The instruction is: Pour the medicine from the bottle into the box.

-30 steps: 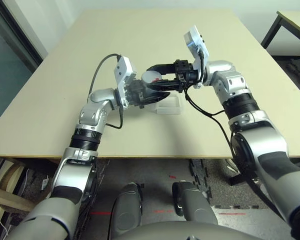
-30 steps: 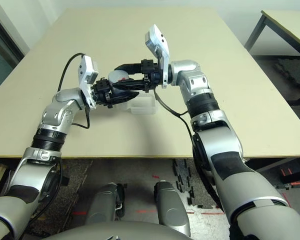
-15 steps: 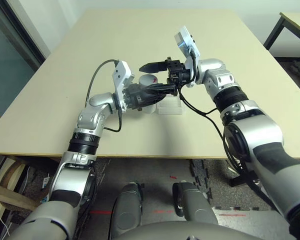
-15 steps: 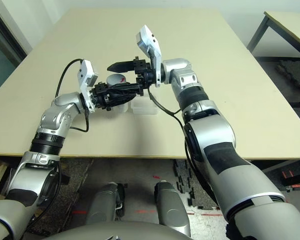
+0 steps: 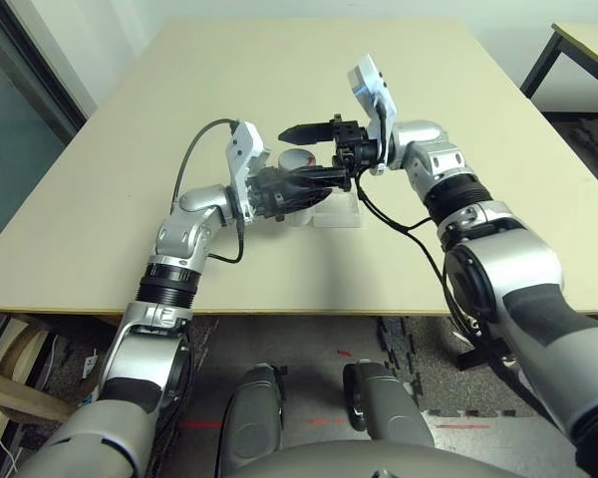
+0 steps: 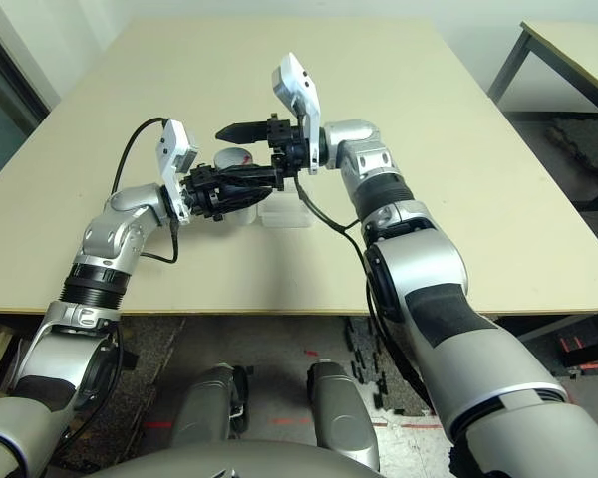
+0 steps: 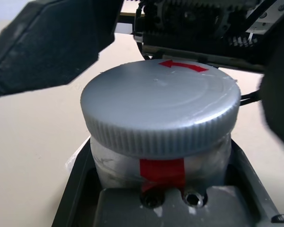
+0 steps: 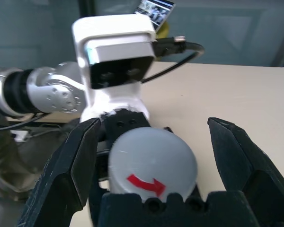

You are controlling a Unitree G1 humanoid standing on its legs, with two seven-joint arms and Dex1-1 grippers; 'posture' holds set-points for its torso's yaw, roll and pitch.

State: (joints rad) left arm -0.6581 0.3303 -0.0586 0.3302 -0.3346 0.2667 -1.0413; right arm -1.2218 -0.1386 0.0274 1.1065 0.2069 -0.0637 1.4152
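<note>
Grey cap (image 7: 160,109) on: left gripper (image 5: 279,191) clamps the bottle (image 7: 162,165) mid-frame; right gripper (image 8: 154,156) spread — close, then twist.

Count at this moment — one bottle (image 7: 162,165), silvery-white, carrying one round grey cap (image 7: 161,109). Red marks on it: two — one arrow on the cap top, one strip on the bottle wall just below the cap. One clear box (image 5: 339,211) just beside the bottle. Grippers around the bottle: two, the left gripper (image 5: 301,189) and the right gripper (image 5: 303,154). Tables: two, the near table (image 5: 130,159) and a second table (image 5: 588,40) well apart.
</note>
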